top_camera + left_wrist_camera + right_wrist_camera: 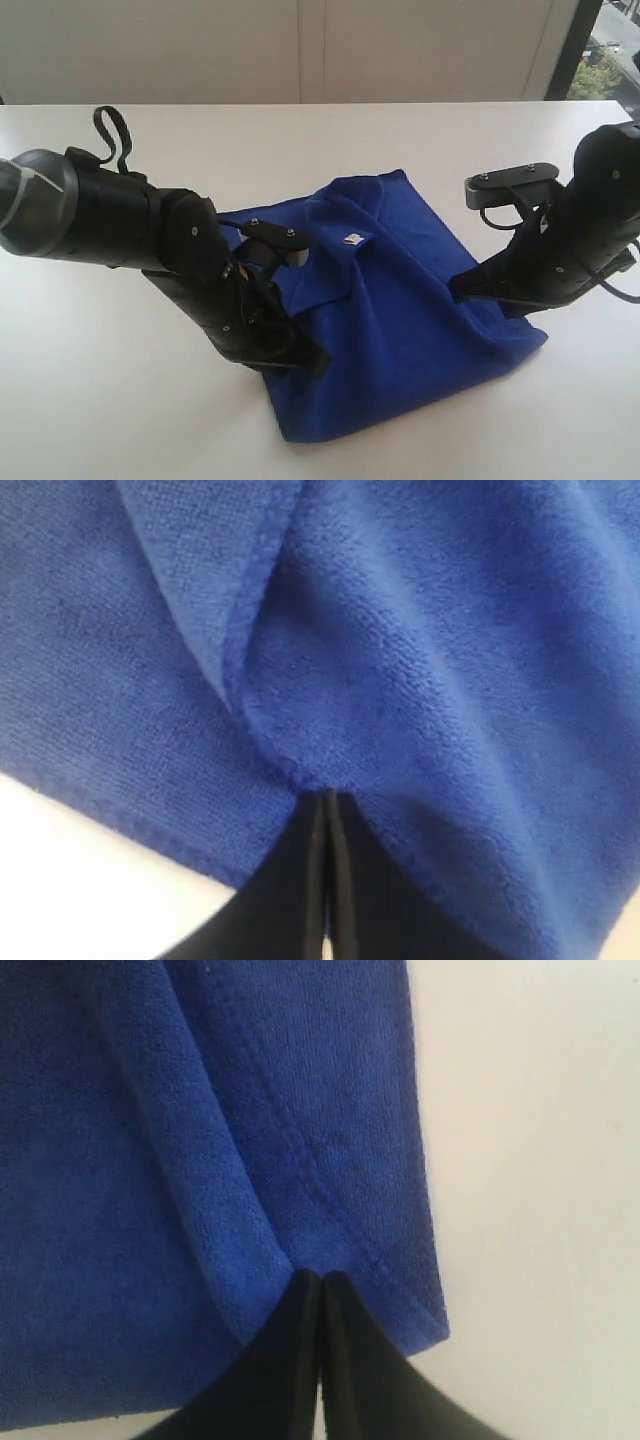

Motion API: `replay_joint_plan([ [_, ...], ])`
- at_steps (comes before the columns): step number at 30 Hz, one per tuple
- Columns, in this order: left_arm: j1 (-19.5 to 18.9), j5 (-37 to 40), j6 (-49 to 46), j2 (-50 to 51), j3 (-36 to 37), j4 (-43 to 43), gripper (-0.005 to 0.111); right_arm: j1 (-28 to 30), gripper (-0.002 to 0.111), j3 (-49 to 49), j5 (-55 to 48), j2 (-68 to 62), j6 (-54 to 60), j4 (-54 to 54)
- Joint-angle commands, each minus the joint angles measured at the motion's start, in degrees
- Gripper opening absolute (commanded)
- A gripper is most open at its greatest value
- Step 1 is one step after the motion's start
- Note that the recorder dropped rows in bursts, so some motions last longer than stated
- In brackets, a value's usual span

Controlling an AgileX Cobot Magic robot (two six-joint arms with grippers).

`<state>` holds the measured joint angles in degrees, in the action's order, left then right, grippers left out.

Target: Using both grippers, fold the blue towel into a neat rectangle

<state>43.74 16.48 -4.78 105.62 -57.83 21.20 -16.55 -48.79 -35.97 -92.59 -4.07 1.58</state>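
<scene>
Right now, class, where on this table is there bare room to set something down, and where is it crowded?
Free: table beyond the blue towel, and the near corner beside the left arm. Crowded: the middle, where left claw and right claw pinch the towel.

Illegible white label [352,238] on blue towel [420,330]

- Looks like a robot lab or test room in an office building
- Plain white desk [100,400], with a left arm [110,215] and a right arm [590,220] reaching in over its side edges
- Pale wall panels [300,50] behind the far edge
- Window [612,55] past the far right corner, trees outside
</scene>
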Motion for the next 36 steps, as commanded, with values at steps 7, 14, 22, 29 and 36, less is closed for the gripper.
replay_joint_plan([
  [7,-5.74,11.82,0.27,2.30,0.44,-13.59,0.000,-0.08,0.000,0.23,0.29,0.42,-0.27,0.39],
  [14,-9.67,14.66,0.08,2.30,0.15,-21.20,0.000,-0.08,0.000,0.23,0.55,0.42,-0.27,0.39],
  [22,-9.87,18.58,0.31,2.30,-3.97,-26.92,0.000,-0.08,0.000,0.23,0.63,0.42,-0.27,0.39],
  [29,-9.87,19.90,0.31,2.30,-6.02,-26.96,0.000,-0.08,0.000,0.23,1.12,0.42,-0.27,0.18],
  [36,-9.87,21.74,0.54,-1.60,-8.43,-23.55,0.000,-0.08,0.000,0.23,2.42,0.64,-1.26,-0.51],
])
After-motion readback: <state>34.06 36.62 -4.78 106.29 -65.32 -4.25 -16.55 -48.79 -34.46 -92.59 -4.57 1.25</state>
